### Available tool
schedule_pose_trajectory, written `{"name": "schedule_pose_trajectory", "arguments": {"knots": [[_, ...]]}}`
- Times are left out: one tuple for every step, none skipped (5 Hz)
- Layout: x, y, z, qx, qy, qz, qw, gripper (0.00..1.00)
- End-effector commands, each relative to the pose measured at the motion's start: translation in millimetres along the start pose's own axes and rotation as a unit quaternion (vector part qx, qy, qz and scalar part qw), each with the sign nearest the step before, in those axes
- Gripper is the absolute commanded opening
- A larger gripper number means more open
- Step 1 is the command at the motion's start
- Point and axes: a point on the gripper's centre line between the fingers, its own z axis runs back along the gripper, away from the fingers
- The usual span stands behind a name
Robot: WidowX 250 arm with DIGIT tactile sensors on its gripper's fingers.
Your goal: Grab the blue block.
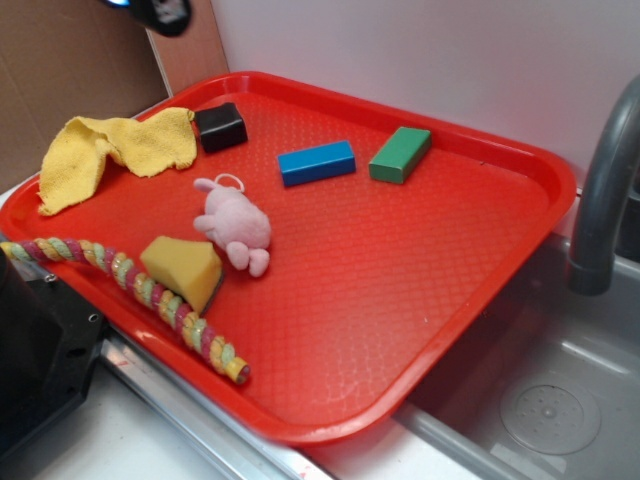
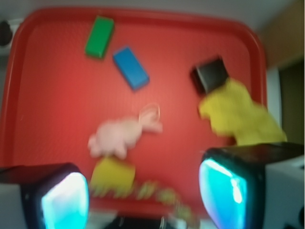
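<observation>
The blue block (image 1: pixel 316 162) lies flat on the red tray (image 1: pixel 430 290) toward its back, with the green block (image 1: pixel 400 154) just to its right. In the wrist view the blue block (image 2: pixel 130 67) sits far ahead in the upper middle, beside the green block (image 2: pixel 99 36). My gripper (image 2: pixel 143 193) is open, its two pads (image 2: pixel 65 200) wide apart with nothing between them, high above the tray. In the exterior view only a dark bit of the gripper (image 1: pixel 160 12) shows at the top left, well away from the blue block.
On the tray also lie a black cube (image 1: pixel 220 127), a yellow cloth (image 1: pixel 115 150), a pink plush toy (image 1: pixel 237 225), a yellow wedge (image 1: pixel 182 270) and a braided rope (image 1: pixel 150 295). A grey faucet (image 1: pixel 600 190) and sink (image 1: pixel 540 400) are at the right.
</observation>
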Motion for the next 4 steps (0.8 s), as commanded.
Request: {"name": "schedule_pose_trajectory", "arguments": {"knots": [[38,-7,-53,-0.002,-0.029,-0.087,0.996,1.00],[36,-1,-79,-0.001,-0.019,-0.101,0.995,1.00],[45,9,-104,0.003,-0.007,-0.099,0.995,1.00],[52,14,-120,-0.014,-0.010,-0.115,0.993,1.00]]}}
